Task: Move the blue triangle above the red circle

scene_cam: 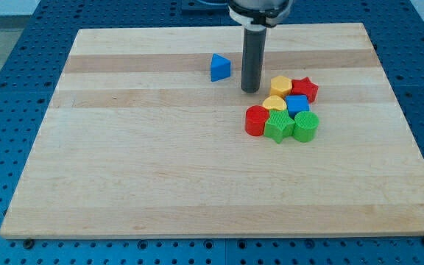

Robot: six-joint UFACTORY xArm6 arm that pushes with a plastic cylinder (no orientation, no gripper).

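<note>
1. I have no jaws – just a dark rod, so there is nothing to open or shut. My tip (pixel 251 90) rests on the board (pixel 124 184), in the far half, a bit right of the middle.

2. The blue triangle (pixel 220 68) sits just left of my tip and a little farther back. It is near my rod, but I cannot tell if they touch; there looks to be a thin gap.

3. The red circle (pixel 255 121) is nearer than my tip and almost straight below it in the view. It is the left end of a tight bunch of blocks.

4. In that bunch are a yellow hexagon (pixel 280 85), a red star (pixel 305 89), a yellow heart (pixel 274 102), a blue cube (pixel 297 104), a green star (pixel 278 126) and a green circle (pixel 305 126).

5. Here is the thing that matters – the triangle must end up on the far side of the red circle, and I think it is already far enough back. It only needs to go right a little.

6. But I am on its right side, which is the wrong side for that push. I think I must go around to its left first, then push it right.

7. I should push gently and stop soon, or the triangle could bump the yellow hexagon and the yellow heart.
</note>
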